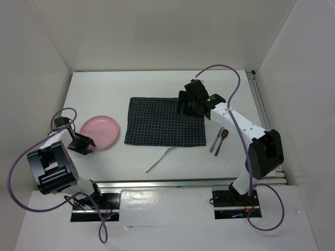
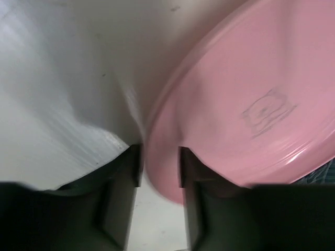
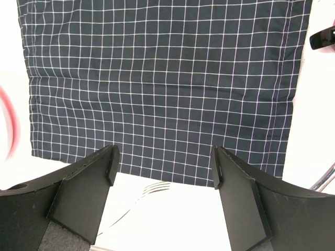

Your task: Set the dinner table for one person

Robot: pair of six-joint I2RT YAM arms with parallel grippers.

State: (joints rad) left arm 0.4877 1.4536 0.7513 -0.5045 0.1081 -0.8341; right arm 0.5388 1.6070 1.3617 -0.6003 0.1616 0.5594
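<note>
The dinner table (image 1: 104,91) is the white worktop. A pink plate (image 1: 100,130) sits at its left. My left gripper (image 1: 84,143) is at the plate's near-left rim. In the left wrist view the plate (image 2: 251,94) fills the right side, and its rim sits between the jaws of my left gripper (image 2: 159,164), which are closing on it. My right gripper (image 1: 187,104) hovers open and empty over the far right part of a navy checked cloth (image 1: 165,121). In the right wrist view the gripper (image 3: 165,163) is above the cloth (image 3: 157,78).
A silver fork (image 1: 161,158) lies just in front of the cloth and also shows in the right wrist view (image 3: 152,189). A wooden spoon (image 1: 222,139) and a knife (image 1: 215,140) lie to the right of the cloth. White walls enclose the table on three sides.
</note>
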